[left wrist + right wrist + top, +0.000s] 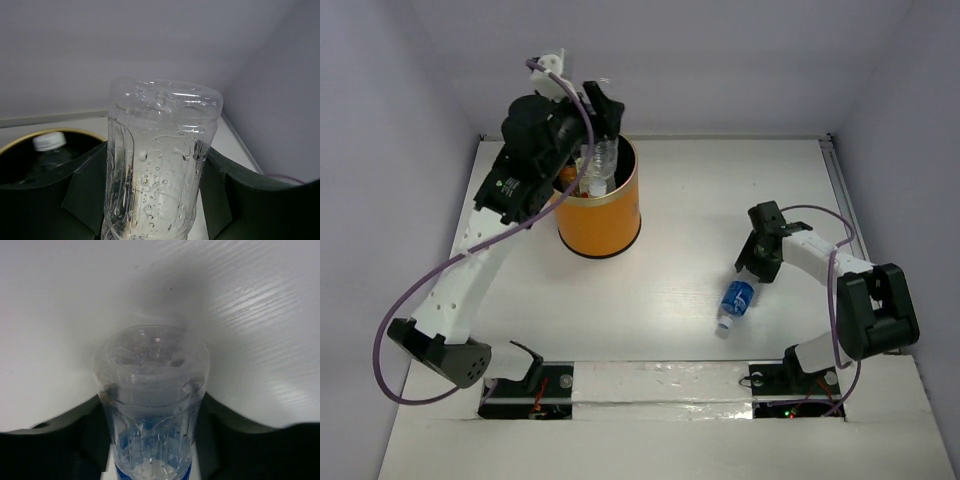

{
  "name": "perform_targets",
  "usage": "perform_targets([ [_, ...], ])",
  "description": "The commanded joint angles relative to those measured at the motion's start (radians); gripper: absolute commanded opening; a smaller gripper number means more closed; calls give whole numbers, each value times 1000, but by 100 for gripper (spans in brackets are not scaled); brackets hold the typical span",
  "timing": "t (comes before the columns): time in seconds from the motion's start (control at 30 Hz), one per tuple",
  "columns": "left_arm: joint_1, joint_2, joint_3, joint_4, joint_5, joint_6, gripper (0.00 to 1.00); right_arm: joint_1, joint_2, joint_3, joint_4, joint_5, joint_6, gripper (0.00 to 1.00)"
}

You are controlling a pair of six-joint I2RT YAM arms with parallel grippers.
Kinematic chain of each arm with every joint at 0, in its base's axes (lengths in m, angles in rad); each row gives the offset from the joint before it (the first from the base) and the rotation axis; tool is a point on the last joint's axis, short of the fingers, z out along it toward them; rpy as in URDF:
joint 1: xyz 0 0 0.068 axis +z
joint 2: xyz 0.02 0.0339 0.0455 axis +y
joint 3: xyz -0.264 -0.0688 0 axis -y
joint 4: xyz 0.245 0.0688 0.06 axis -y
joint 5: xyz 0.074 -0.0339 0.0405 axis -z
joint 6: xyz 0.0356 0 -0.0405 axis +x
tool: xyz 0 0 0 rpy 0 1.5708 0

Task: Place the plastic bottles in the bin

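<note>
My left gripper [603, 140] is shut on a clear unlabelled bottle [604, 160] and holds it over the open top of the orange bin [605, 225]. In the left wrist view the wet bottle [160, 150] fills the gap between my fingers [85, 190]. The bin's golden rim [75, 131] and a white-capped bottle [49, 142] inside show behind. My right gripper [750, 272] is low at the table, closed around the base end of the blue-labelled bottle [737, 300]. That bottle [152, 370] sits tight between both fingers [90, 440].
Other bottles [582, 182] lie inside the bin. The white table [700, 200] has walls at the back and both sides. A metal rail [840, 190] runs along its right edge.
</note>
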Motion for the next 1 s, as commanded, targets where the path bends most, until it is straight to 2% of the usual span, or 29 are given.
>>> perform_targets([
  [0.0,123,4,37,-4,-8,-32,41,-3,-37,41,62,-28,-23,49],
  [0.13,211,48,43,32,-39,-38,42,-3,-167,66,65,-12,-29,40],
  [0.27,273,71,20,93,-114,-21,42,-3,-369,158,34,-31,-40,38],
  [0.43,288,85,-63,268,-241,56,43,26,-427,345,31,-81,-34,37],
  [0.5,288,85,-133,350,-284,80,45,81,-408,459,51,-81,-27,37],
  [0.6,288,99,-183,385,-321,102,50,182,-318,598,80,-49,-41,37],
  [0.63,288,104,-193,397,-326,97,52,204,-289,694,89,-42,-47,37],
  [0.7,288,104,-239,412,-321,91,63,251,-186,794,121,-34,-60,37],
  [0.73,288,98,-271,429,-318,82,68,264,-149,895,132,-35,-64,37],
  [0.77,288,93,-284,432,-321,76,79,274,-74,946,161,-35,-70,37],
  [0.87,288,59,-316,420,-308,56,90,308,33,1116,226,-29,-110,37],
  [0.97,288,-11,-339,403,-266,24,94,331,168,1265,276,-37,-130,37],
])
